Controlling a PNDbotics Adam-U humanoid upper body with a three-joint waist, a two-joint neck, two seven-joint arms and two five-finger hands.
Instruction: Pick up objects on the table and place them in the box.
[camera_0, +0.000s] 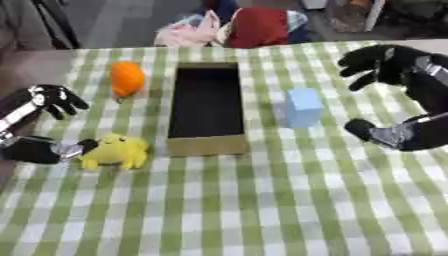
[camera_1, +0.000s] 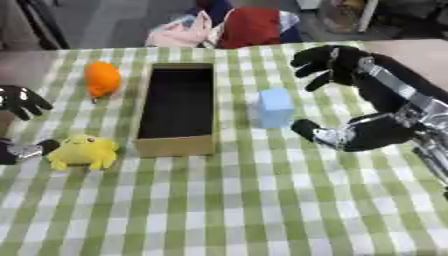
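Cardboard makes up the long, narrow box (camera_0: 206, 107) we see at the middle of the table; its inside is dark and nothing shows in it. At about ten o'clock from the box lies a rounded orange object (camera_0: 127, 78). At about seven o'clock, just beside the box's near corner, sits a yellow plush toy (camera_0: 116, 151) with small dark eyes. At three o'clock stands a pale blue block (camera_1: 276, 107), upright and apart from the box wall.

Our left hand (camera_0: 54, 97) shows at the nine o'clock edge with fingers spread and relaxed, holding nothing; its thumb (camera_0: 61, 149) is held above the plush toy. Our right hand (camera_1: 337, 65) hangs at two o'clock, fingers loosely bent and released, thumb (camera_1: 328, 135) held high above the table, well clear of the blue block.

We cannot make out what the orange object is, and the left hand is partly cut off in the right eye view.

A green-and-white checked cloth (camera_0: 262, 210) covers the table. Beyond the far edge lies a heap of red and pink fabric (camera_0: 241, 27) on a grey floor.
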